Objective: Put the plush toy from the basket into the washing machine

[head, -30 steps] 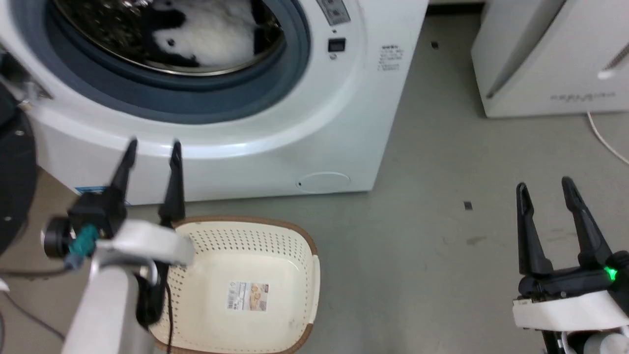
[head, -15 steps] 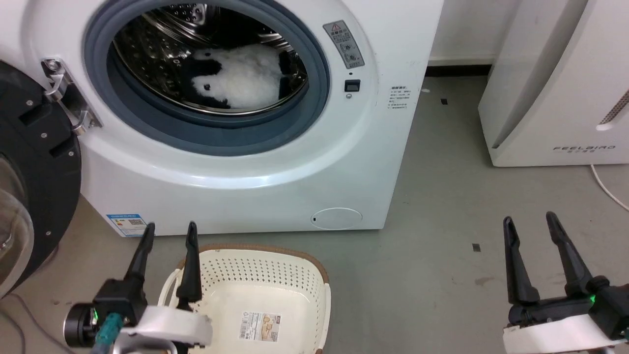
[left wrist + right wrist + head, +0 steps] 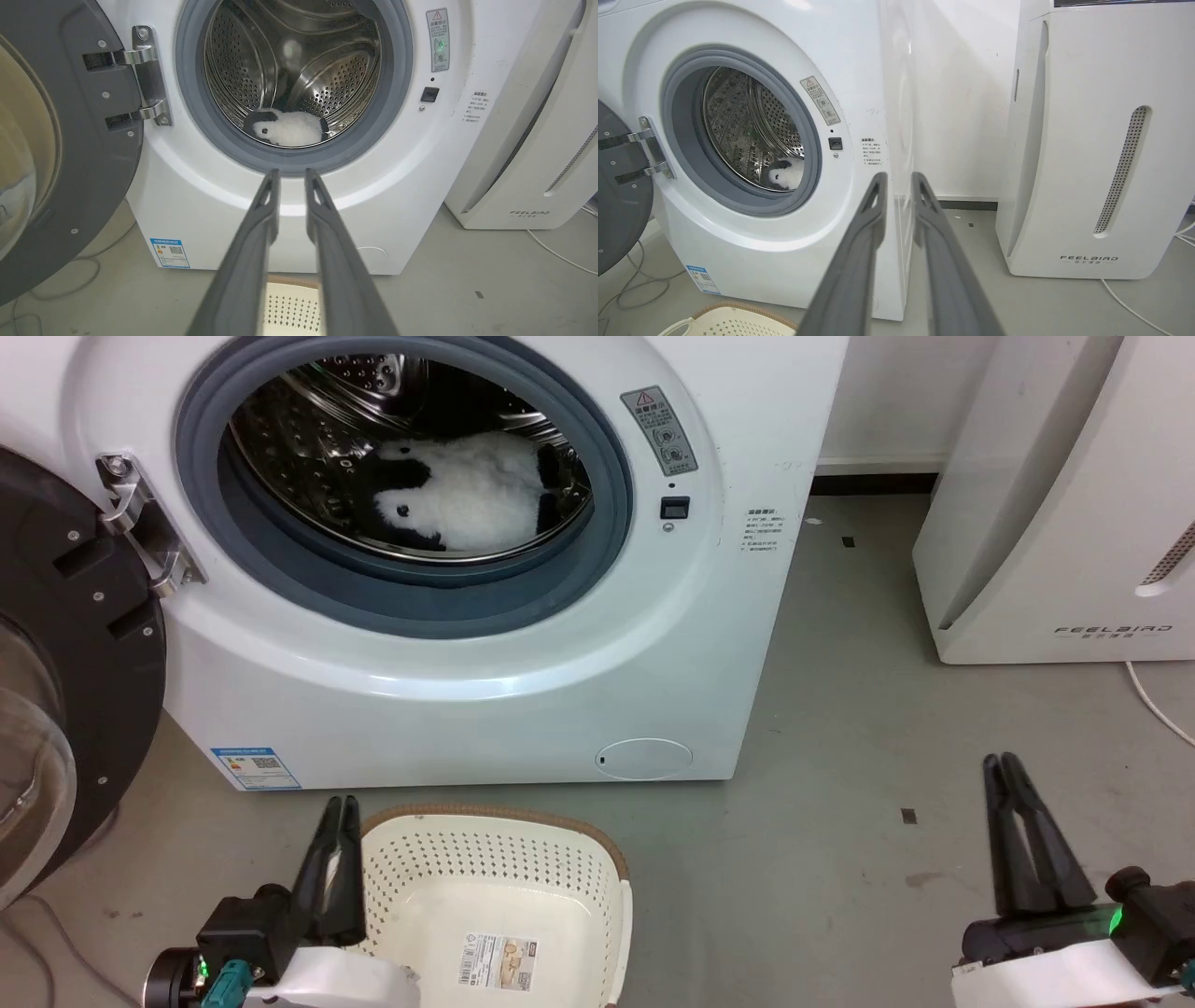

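The panda plush toy (image 3: 476, 504) lies inside the steel drum of the washing machine (image 3: 523, 653), whose porthole stands open; the toy also shows in the left wrist view (image 3: 289, 133) and the right wrist view (image 3: 784, 176). The cream basket (image 3: 495, 814) sits on the floor before the washer, with just a paper label on its bottom. My left gripper (image 3: 342, 803) is shut and holds nothing, at the basket's left rim, its fingers pointing at the porthole (image 3: 289, 172). My right gripper (image 3: 1001, 762) is shut on nothing over bare floor at the right (image 3: 899, 175).
The washer's black-rimmed glass door (image 3: 75, 644) hangs open at the left on its hinge (image 3: 140, 532). A white FEELBIRD appliance (image 3: 1055, 523) stands at the right, with a white cable (image 3: 1153, 700) on the floor beside it. Grey floor lies between the washer and the appliance.
Both grippers have gone from open to shut and sit lower in the picture. The head camera has tilted up, so more of the washer shows. The plush toy stays in the drum.
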`<state>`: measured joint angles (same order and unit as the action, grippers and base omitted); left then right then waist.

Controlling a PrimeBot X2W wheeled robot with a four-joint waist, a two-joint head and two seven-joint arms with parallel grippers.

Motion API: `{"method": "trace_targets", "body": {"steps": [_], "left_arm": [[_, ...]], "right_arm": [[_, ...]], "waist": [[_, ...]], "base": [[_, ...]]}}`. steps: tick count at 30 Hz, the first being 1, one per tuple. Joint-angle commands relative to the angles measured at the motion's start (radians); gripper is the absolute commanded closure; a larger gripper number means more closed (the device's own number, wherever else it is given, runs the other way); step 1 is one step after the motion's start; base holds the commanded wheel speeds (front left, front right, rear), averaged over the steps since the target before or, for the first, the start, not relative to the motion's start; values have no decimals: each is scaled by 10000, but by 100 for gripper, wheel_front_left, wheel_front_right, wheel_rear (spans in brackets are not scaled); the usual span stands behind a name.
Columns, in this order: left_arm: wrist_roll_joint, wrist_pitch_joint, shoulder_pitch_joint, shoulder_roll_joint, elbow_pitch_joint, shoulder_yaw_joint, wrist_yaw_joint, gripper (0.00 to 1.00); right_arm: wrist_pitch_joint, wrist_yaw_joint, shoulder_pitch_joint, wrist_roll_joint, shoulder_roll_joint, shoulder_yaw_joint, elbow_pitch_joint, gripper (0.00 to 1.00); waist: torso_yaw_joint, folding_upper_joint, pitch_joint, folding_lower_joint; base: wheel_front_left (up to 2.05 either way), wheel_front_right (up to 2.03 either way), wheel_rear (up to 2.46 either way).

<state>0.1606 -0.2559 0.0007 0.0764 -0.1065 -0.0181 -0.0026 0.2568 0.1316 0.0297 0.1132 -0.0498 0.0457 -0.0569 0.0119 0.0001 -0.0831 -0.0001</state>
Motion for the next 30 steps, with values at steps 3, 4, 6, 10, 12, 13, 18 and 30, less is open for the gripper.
{"method": "trace_targets", "body": {"steps": [3,4,6,10,12,13,18,30], "left_arm": [[-34,56,0,-5,24,4,1,100],[-47,76,0,-7,33,5,1,100],[-72,117,0,-12,50,8,1,100],[-124,199,-1,-20,84,14,2,100],[-150,240,-1,-24,101,17,2,100],[-163,261,-1,-26,110,18,3,100],[-227,363,-1,-37,152,26,4,100],[-381,608,-2,-62,254,43,6,100]], "right_arm": [[-54,0,-6,-24,0,-8,12,100],[-74,0,-9,-33,0,-11,16,100],[-116,0,-13,-51,0,-19,26,100],[-198,-1,-23,-87,0,-33,44,100],[-240,-1,-28,-106,0,-41,53,100],[-260,-1,-30,-115,0,-45,58,100],[-363,-1,-42,-160,-1,-63,80,100],[-609,-2,-70,-268,-1,-107,135,100]], "waist": [[-3,-1,18,1],[-4,-1,24,1],[-6,-1,38,1],[-10,-1,64,1],[-11,-1,78,1],[-12,-1,84,1],[-17,-1,118,1],[-29,-1,197,1]], "base": [[0,0,0],[0,0,0],[0,0,0],[0,0,0],[0,0,0],[0,0,0],[0,0,0],[0,0,0]]}}
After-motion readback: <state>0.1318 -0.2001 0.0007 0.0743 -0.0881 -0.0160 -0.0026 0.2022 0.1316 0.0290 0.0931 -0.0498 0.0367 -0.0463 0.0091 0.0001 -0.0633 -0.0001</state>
